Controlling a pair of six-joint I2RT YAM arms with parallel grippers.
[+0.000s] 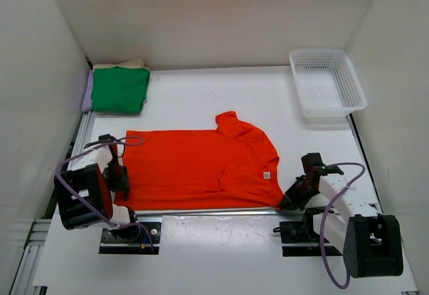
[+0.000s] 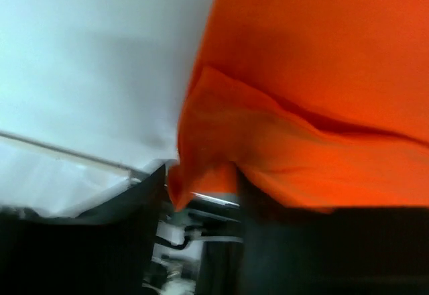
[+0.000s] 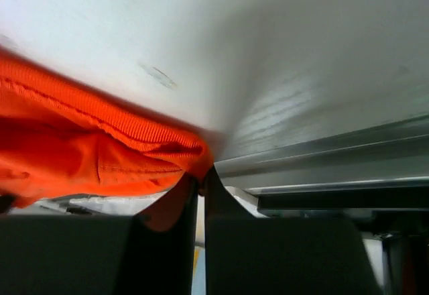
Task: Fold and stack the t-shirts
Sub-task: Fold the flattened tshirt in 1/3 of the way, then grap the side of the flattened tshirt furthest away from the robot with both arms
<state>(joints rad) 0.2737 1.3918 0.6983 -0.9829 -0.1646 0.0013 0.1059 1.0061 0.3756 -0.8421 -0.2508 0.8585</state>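
Note:
The orange-red t-shirt (image 1: 201, 161) lies spread across the near half of the table, its collar side to the right. My left gripper (image 1: 123, 178) is at the shirt's near left corner. In the left wrist view that gripper (image 2: 201, 194) has its fingers apart, and a corner of the orange-red t-shirt (image 2: 322, 74) hangs down between them. My right gripper (image 1: 288, 202) is at the near right corner. In the right wrist view it (image 3: 201, 174) is shut on the shirt's ribbed edge (image 3: 80, 147). A folded green t-shirt (image 1: 120, 88) tops a pile at the back left, with a lilac edge (image 1: 86, 94) and a beige one (image 1: 120, 64) showing under it.
A white mesh basket (image 1: 327, 84) stands at the back right. A metal rail (image 1: 201, 210) runs along the table's near edge just under both grippers. White walls close in the left, right and back sides.

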